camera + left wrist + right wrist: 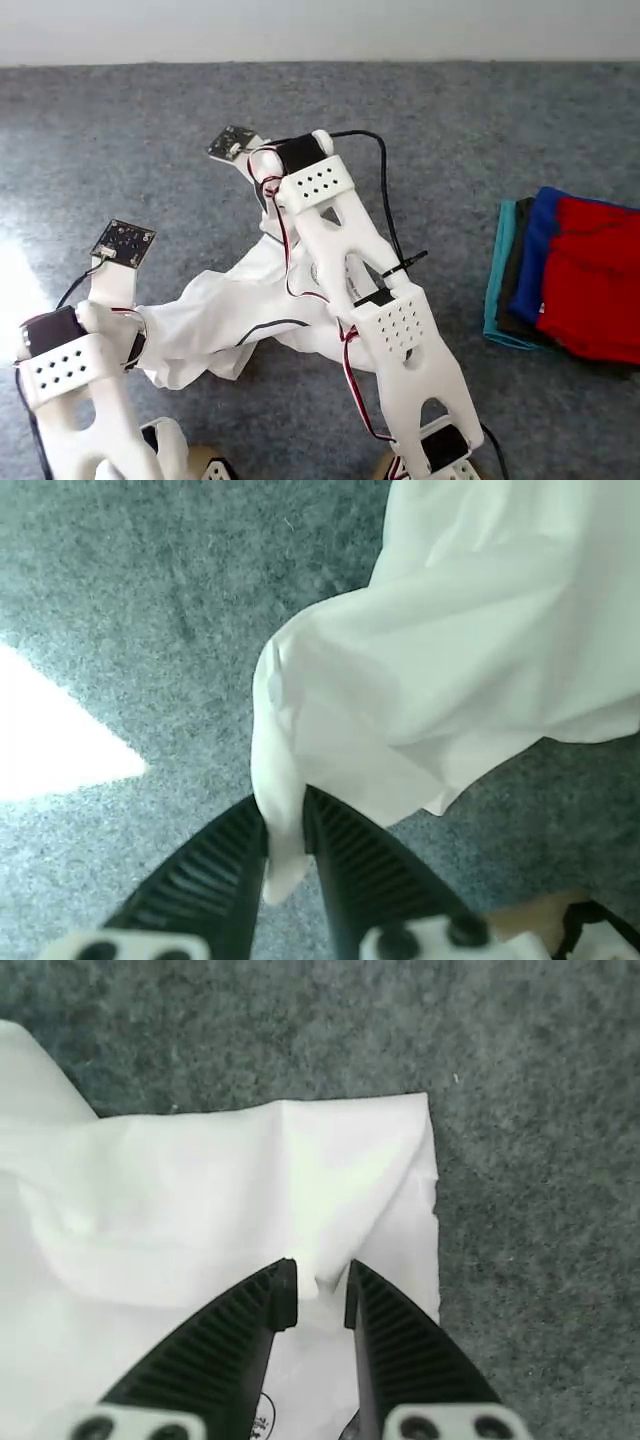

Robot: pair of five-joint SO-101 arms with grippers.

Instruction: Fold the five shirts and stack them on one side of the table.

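My left pincer (pixel 285 820) clamps, and my right pincer (pixel 320 1285) is parted over, the white shirt (pixel 200 320), bunched mid-surface (pixel 480 130), left of the stack (pixel 570 275). The left grips only a thin edge; I reckon tension could pull it free.

Grey, felt-like table (pixel 470 130), with a bright patch of light at the left edge. Bears a rumpled white shirt (pixel 215 320) near the middle, partly raised off the felt. Holds, well apart at the right side, a stack of folded shirts (pixel 570 310): teal shirt (pixel 496 290) lowest, touching the table, then dark shirt (pixel 517 275), blue shirt (pixel 542 235), red shirt (pixel 595 270) on top.
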